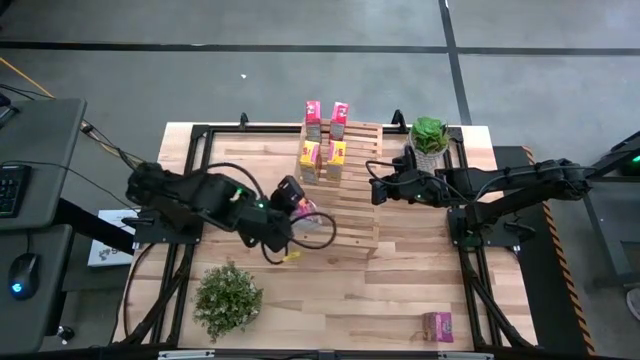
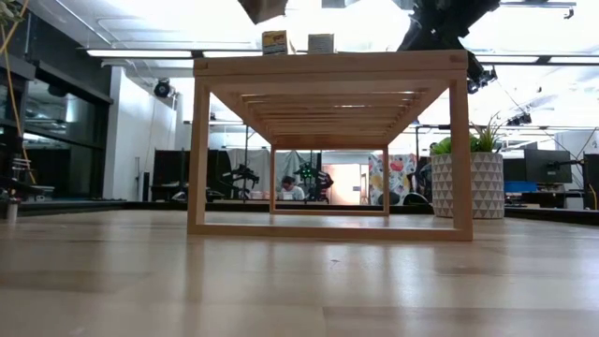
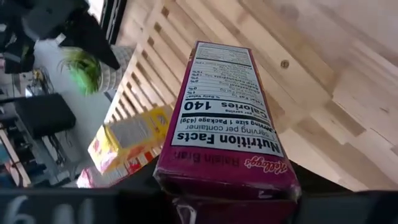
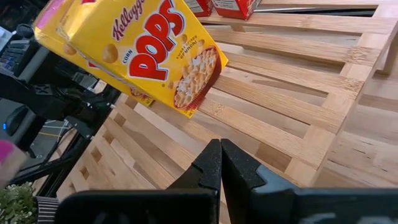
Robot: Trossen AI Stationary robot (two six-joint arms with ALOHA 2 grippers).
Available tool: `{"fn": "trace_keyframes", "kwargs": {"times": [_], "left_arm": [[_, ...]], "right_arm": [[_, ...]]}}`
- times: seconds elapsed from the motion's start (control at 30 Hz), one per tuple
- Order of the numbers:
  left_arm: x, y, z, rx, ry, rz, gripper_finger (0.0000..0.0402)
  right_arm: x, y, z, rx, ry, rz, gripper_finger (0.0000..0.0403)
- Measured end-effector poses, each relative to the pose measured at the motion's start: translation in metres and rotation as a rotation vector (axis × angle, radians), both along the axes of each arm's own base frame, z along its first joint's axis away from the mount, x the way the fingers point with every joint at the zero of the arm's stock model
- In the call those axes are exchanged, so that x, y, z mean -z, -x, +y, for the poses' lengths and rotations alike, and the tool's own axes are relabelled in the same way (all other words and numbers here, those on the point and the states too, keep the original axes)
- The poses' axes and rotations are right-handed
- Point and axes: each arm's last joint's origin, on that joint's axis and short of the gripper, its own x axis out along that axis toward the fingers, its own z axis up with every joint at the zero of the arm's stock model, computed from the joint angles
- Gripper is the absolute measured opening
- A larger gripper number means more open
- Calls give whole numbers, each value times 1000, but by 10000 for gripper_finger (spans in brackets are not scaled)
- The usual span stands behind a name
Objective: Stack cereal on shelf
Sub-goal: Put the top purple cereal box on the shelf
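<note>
The left gripper (image 1: pixel 297 203) holds a magenta cereal box (image 3: pixel 225 124), its fingers closed around the box's upper end. In the left wrist view the nutrition panel faces the camera and the box points out over the slats. From above, this gripper sits at the near left edge of the shelf (image 1: pixel 352 215), a light-wood slatted rack in the middle of the tabletop (image 1: pixel 400 290).

Farther out on the shelf, four boxes are already placed toward its far end: two yellow boxes (image 1: pixel 322 157) side by side, and two red-and-pink boxes (image 1: pixel 326 117) just behind them. The free slats lie between these and the held box.

The right gripper (image 4: pixel 220 163) waits at the shelf's right edge with its fingers pressed together and empty, near a potted plant (image 1: pixel 429 136). Another plant (image 1: pixel 228 297) stands at the near left of the tabletop.

One more pink box (image 1: pixel 437 325) lies on the tabletop at the near right, well apart from the shelf.

To do this step well, the left arm should probably carry the box forward over the bare slats, set it upright just in front of the yellow pair without nudging them, rest its base across two slats rather than in a gap, and only then let go.
</note>
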Motion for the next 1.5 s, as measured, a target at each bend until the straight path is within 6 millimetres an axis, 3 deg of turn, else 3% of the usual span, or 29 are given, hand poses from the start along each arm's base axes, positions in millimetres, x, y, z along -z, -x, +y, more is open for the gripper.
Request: {"fn": "trace_keyframes", "kwargs": {"times": [0.53, 1.07, 1.3, 1.5], "left_arm": [[13, -29, 24, -78, 53, 10, 217], [21, -39, 31, -108, 102, 33, 223], [17, -33, 28, -138, 41, 2, 223], [-14, 2, 36, -308, 168, -165, 210]], "right_arm": [[0, 0, 0, 0, 1, 5, 0], [0, 0, 0, 0, 1, 5, 0], [0, 0, 0, -17, -13, -2, 0], [-1, -1, 1, -56, 12, 3, 0]]}}
